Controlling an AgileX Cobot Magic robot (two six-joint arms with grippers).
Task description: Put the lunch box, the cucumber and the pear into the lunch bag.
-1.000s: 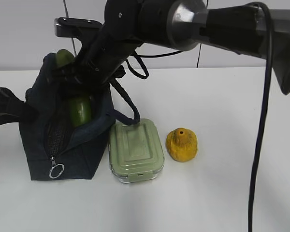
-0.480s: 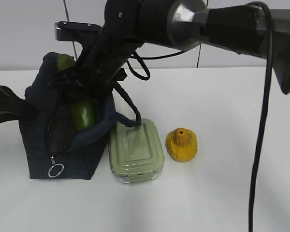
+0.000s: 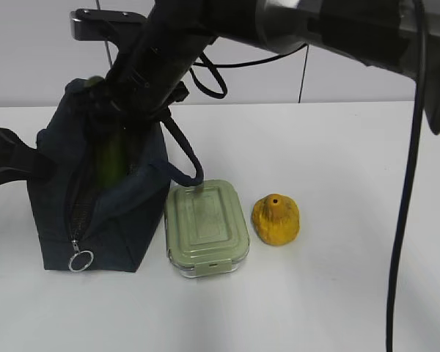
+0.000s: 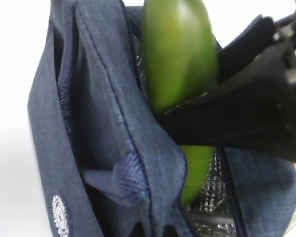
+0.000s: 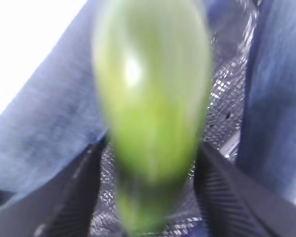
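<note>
The navy lunch bag (image 3: 117,220) stands open at the left. The green cucumber (image 3: 110,161) stands on end inside it, its top poking out. My right gripper (image 3: 125,117) reaches across into the bag's mouth, part open around the cucumber (image 5: 153,108), with a finger (image 5: 74,197) on each side. My left gripper (image 3: 26,161) grips the bag's left edge. In the left wrist view, bag fabric (image 4: 103,113) hides its jaws beside the cucumber (image 4: 180,59). The sage-lidded lunch box (image 3: 207,226) and the yellow-orange pear (image 3: 276,218) lie on the table right of the bag.
The bag's zipper hangs open with its silver ring pull (image 3: 80,261) at the front bottom. Its loop handle (image 3: 187,158) droops onto the lunch box's back edge. The bag has a silver lining (image 5: 227,84). A black cable (image 3: 403,220) hangs at the right over the white table (image 3: 330,293).
The right arm has risen a little and the bag now stands taller and more upright. The cucumber shows less through the bag's opening. The lunch box and pear have not moved.
</note>
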